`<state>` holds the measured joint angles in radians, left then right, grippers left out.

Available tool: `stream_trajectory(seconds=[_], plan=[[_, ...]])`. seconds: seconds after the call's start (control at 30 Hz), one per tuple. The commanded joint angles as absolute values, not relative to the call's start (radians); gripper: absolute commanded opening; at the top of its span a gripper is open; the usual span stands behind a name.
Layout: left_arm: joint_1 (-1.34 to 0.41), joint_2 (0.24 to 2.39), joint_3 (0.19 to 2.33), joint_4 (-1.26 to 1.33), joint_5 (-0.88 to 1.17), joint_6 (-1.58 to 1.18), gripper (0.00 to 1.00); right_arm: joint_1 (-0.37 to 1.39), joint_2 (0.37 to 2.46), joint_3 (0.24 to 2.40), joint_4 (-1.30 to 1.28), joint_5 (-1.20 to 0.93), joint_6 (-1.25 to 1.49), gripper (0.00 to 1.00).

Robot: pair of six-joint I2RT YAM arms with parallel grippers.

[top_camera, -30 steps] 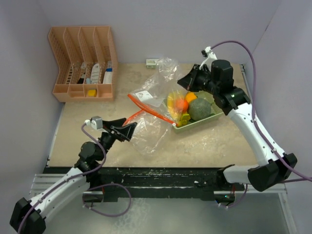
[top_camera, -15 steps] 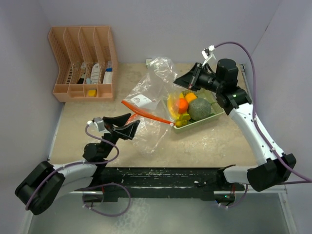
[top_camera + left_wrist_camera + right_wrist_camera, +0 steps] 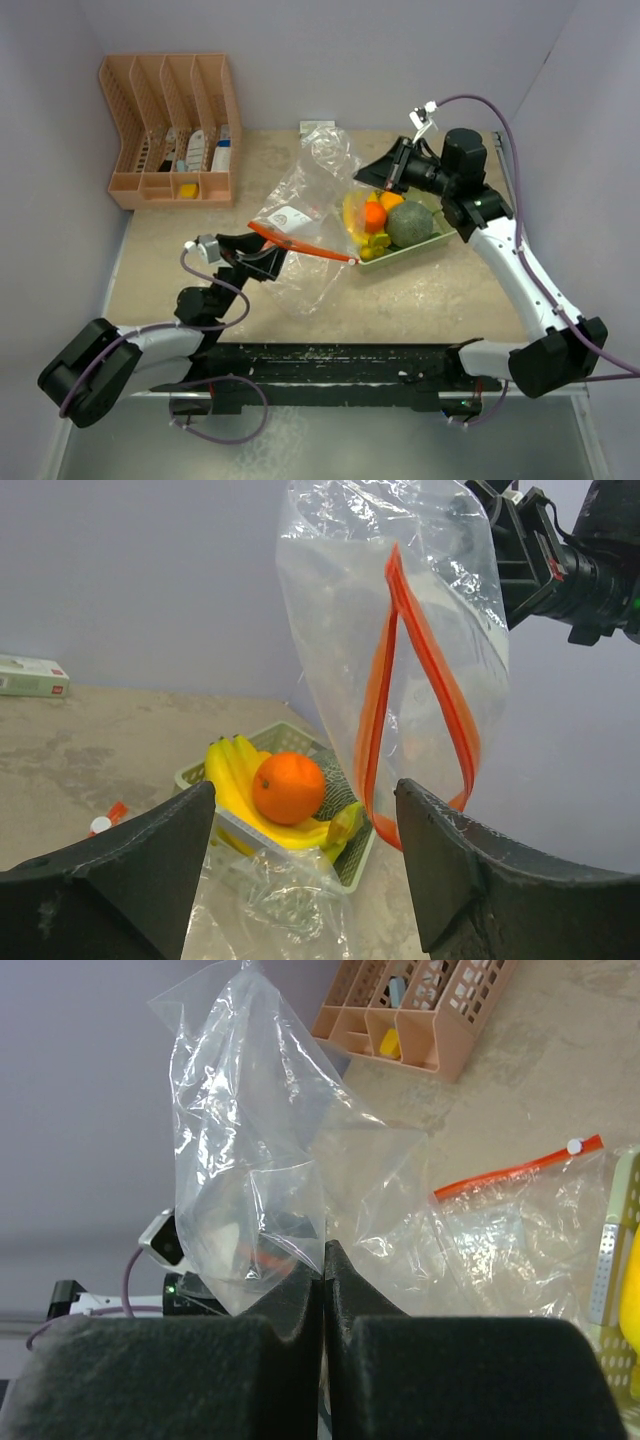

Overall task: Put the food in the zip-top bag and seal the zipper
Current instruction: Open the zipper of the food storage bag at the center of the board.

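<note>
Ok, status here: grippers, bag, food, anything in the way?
Right gripper shut on zip-top bag film, bag hanging, zipper open. Left gripper open, empty, facing the mouth. Bananas and orange in green tray, unbagged. Nothing blocking.

Clear orange-zippered bag [image 3: 310, 190] hangs open beside the piled food [image 3: 373, 215].

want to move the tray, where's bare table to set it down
Bare tabletop lies along the near edge, in front of the pale green plastic tray, and at the left, between the pink slotted organiser and the left hand. The middle is crowded: the clear zip-top bag, held up by the right hand, spreads there.
</note>
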<state>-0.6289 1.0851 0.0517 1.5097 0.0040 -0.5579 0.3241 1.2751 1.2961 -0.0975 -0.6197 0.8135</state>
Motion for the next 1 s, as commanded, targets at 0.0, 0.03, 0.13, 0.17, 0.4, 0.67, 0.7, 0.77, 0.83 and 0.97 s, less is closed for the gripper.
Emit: stream_trajectory(seconds=[0.0,0.03,0.13,0.17,0.4,0.67,0.7,0.77,0.83,0.97], plan=[[-0.632,1.112,0.113,1.647,0.032,-0.577,0.76,0.321,1.247,1.279,-0.028,-0.653,0.832,0.0],[-0.631,1.117,0.12,1.647,0.036,-0.579,0.76,0.321,1.247,1.275,-0.026,-0.66,0.832,0.0],[-0.631,1.146,0.143,1.647,0.041,-0.58,0.68,0.321,1.247,1.264,-0.02,-0.683,0.834,0.0],[-0.632,1.165,0.152,1.648,0.047,-0.579,0.64,0.321,1.247,1.262,-0.02,-0.689,0.836,0.0],[-0.631,1.249,0.255,1.649,0.174,-0.607,0.28,0.321,1.26,1.218,0.012,-0.701,0.859,0.0],[-0.632,1.163,0.229,1.637,0.179,-0.631,0.0,0.321,1.323,1.243,-0.141,-0.501,0.701,0.28],[-0.631,1.13,0.213,1.608,0.15,-0.627,0.0,0.321,1.328,1.256,-0.18,-0.446,0.655,0.35],[-0.631,1.03,0.186,1.468,0.08,-0.61,0.0,0.321,1.331,1.283,-0.282,-0.285,0.555,0.51],[-0.632,0.89,0.187,1.208,0.003,-0.569,0.0,0.324,1.319,1.309,-0.339,-0.116,0.485,0.62],[-0.632,0.659,0.344,0.483,-0.227,-0.486,0.0,0.377,1.258,1.301,-0.373,0.091,0.396,0.74]])
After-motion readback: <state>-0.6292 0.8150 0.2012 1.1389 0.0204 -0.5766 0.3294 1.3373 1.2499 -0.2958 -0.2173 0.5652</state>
